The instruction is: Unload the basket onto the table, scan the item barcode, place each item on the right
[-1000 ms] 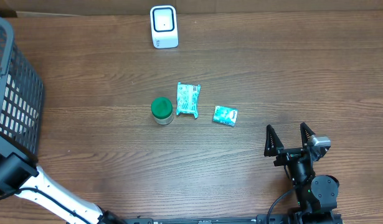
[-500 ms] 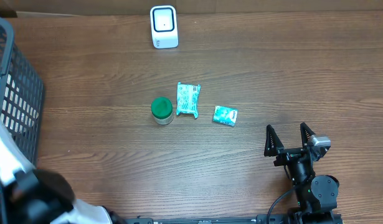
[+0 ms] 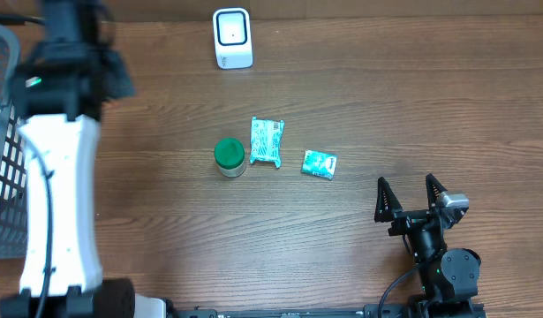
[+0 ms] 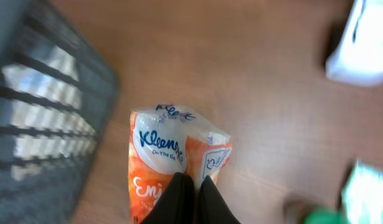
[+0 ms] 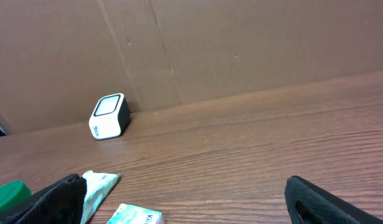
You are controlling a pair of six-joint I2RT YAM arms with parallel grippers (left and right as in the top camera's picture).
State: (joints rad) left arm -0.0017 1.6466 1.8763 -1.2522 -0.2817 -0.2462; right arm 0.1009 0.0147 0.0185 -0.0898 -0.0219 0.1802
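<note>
An orange and white Kleenex tissue pack [image 4: 172, 152] hangs above the wooden table, with my left gripper [image 4: 191, 181] shut on its lower edge. The white barcode scanner [image 3: 232, 37] stands at the table's far edge, also in the left wrist view's top right corner [image 4: 365, 46] and the right wrist view [image 5: 109, 116]. From overhead my left arm [image 3: 59, 159] reaches up the left side and covers the pack. My right gripper [image 3: 411, 196] rests open at the near right, nothing between its fingers [image 5: 54, 199].
A dark wire basket [image 3: 6, 177] stands at the left edge, close beside the held pack [image 4: 42, 106]. A green-lidded jar [image 3: 229, 156], a teal pack [image 3: 267, 141] and a smaller teal pack [image 3: 320, 164] lie mid-table.
My left arm has swung from the near left corner up along the left side to the far left, beside the basket. The right arm has not moved.
</note>
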